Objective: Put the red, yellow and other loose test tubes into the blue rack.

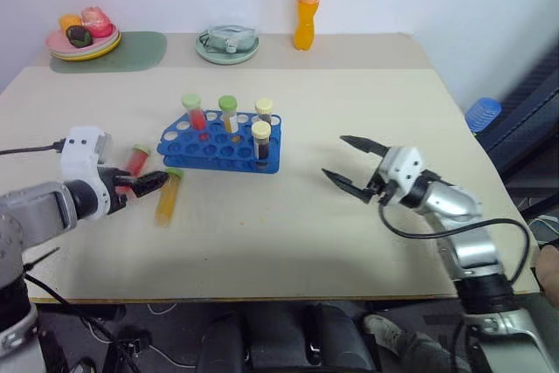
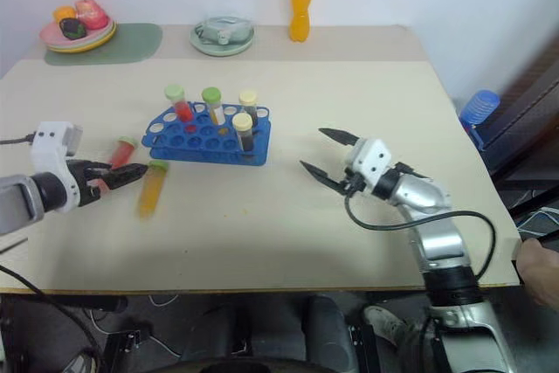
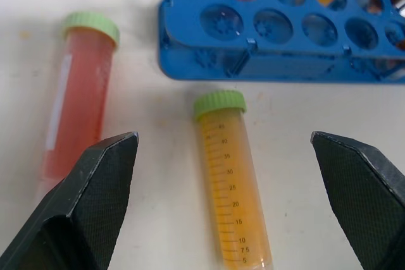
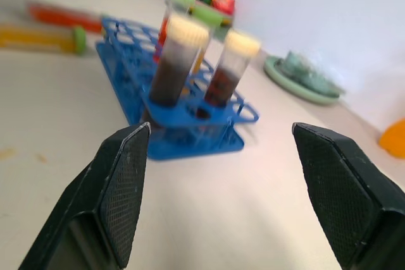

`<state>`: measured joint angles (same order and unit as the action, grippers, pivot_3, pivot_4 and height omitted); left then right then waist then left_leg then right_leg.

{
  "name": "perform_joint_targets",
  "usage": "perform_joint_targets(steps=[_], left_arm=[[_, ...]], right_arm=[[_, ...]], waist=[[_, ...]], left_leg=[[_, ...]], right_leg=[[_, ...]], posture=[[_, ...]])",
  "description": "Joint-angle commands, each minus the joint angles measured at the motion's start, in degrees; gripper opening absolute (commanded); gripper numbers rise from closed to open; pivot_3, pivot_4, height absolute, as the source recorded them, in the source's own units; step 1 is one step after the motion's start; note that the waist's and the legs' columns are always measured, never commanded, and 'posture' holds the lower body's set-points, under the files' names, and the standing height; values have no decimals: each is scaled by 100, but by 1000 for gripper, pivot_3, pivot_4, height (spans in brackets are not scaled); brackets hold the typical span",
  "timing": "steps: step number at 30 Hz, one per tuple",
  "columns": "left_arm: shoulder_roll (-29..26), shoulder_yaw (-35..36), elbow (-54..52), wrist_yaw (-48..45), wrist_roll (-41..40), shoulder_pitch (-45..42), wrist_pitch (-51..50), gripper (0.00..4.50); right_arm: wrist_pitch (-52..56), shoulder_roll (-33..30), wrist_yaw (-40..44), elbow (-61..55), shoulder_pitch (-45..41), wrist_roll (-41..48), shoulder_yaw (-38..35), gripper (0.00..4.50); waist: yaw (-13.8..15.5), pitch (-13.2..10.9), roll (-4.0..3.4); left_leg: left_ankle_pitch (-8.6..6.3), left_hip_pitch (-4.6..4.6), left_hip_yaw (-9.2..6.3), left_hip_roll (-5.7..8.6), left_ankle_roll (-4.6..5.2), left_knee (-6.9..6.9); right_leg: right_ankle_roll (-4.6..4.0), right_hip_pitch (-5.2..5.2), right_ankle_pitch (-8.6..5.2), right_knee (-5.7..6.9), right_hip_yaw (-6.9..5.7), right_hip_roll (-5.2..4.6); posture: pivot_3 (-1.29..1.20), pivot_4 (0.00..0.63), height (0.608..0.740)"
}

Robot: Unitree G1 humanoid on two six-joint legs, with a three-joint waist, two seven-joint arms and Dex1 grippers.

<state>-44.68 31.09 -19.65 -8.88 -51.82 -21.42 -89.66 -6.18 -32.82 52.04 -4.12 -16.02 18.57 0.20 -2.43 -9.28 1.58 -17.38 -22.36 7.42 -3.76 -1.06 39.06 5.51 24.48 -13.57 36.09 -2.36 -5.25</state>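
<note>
The left gripper [image 1: 150, 183] hovers low over the table [image 1: 349, 251] with its jaws spread wide and nothing between them; the yellow-orange tube [image 3: 231, 178] lies flat on the table directly ahead of it, in line with the gap between the fingers, its green cap toward the blue rack [image 1: 210, 151]; the red tube [image 3: 81, 93] lies flat just beside it, on the side away from the rack, its green cap also pointing away from the gripper, one black finger [image 3: 88, 200] partly covering its lower end; neither tube touches the rack, though both lie near its end.

The right gripper [image 1: 349, 166] hangs well apart from the rack on the other side, jaws released and empty, pointing toward it.

The rack holds four tubes upright: a red one with a green cap [image 1: 194, 113], a yellow one with a green cap [image 1: 229, 113], and two dark brown ones with pale yellow caps [image 4: 175, 61] at the end nearer the right gripper; the other holes stand empty.
</note>
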Motion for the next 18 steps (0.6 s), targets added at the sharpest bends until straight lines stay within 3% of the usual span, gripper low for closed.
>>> perform_joint_targets(steps=[1,7,18], left_arm=[[-171,-430,474,406,51,-384,-284,4500],[-294,-1076,1042,892,-166,-818,-284,4500],[-189,-1819,1835,1482,-391,-1403,-284,4500]], right_arm=[[450,-332,691,-694,96,793,-117,3658],[744,-577,1173,-1027,371,978,-16,3658],[629,-360,1160,-974,282,714,140,3658]], waist=[[7,-1,-1],[42,0,6],[180,-1,7]], left_leg=[[0,0,0,1,0,-1],[0,-2,0,1,0,1],[0,-3,4,7,1,2]], right_leg=[[0,0,0,0,0,0],[-1,0,0,-2,0,-2],[-1,1,0,-3,0,-5]], posture=[[0,150,740],[0,150,740],[0,150,740]])
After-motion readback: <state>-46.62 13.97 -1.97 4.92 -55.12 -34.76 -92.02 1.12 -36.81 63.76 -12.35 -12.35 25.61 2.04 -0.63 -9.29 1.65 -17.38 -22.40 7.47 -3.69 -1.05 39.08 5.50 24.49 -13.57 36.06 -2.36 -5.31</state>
